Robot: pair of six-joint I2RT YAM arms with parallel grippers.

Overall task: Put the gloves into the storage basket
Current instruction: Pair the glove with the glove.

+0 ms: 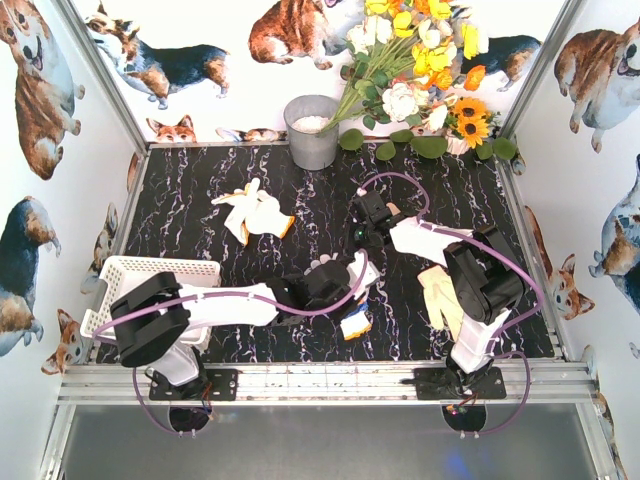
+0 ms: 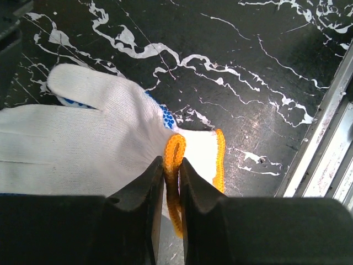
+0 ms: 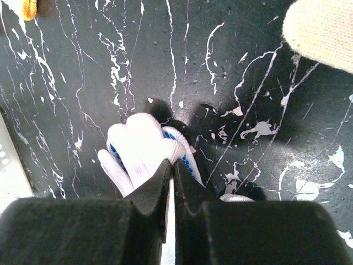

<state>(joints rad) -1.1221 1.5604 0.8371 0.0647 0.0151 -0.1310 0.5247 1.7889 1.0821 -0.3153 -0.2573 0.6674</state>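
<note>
My left gripper (image 1: 351,310) is shut on the orange cuff of a white glove with blue dots (image 2: 83,143); its jaws (image 2: 172,165) pinch the cuff just above the black marbled table. My right gripper (image 1: 362,232) is shut on the finger end of a white blue-dotted glove (image 3: 140,141), with the jaws (image 3: 172,165) closed tight. Both grippers hold the same glove. A cream glove (image 1: 440,300) lies by the right arm. White gloves (image 1: 255,212) lie at the back left. The white lattice storage basket (image 1: 150,268) stands at the front left, partly under the left arm.
A grey metal bucket (image 1: 312,130) stands at the back centre, next to white and yellow flowers (image 1: 420,60). Corgi-print walls enclose the table. A metal rail (image 2: 320,138) runs along the near edge. A cream glove tip (image 3: 325,30) shows in the right wrist view.
</note>
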